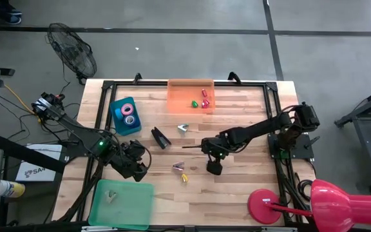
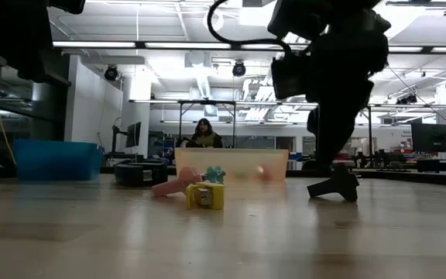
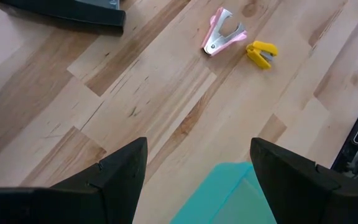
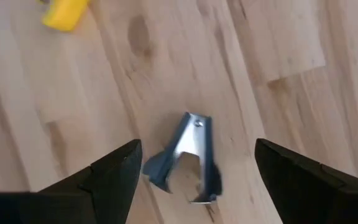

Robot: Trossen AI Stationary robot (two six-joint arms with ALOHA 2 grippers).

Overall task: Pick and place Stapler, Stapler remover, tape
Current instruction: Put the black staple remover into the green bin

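The black stapler (image 1: 160, 137) lies flat on the wood near the table's middle and also shows in the left wrist view (image 3: 61, 12). A pink staple remover (image 3: 222, 31) and a yellow one (image 3: 261, 53) lie side by side nearer the front. A dark blue staple remover (image 4: 188, 158) lies on the wood just below my right gripper (image 4: 197, 152), whose open fingers stand on either side of it. My left gripper (image 1: 134, 167) hangs open over bare wood by the green tray (image 3: 229, 193). Pink and blue tape rolls (image 1: 129, 111) sit in the blue bin (image 1: 116, 122).
An orange bin (image 1: 179, 96) at the far middle holds red, green and pink objects. A teal remover (image 1: 183, 128) lies beside the stapler. The green tray (image 1: 122, 203) sits at the near left. A red lamp base (image 1: 266, 206) stands at the near right.
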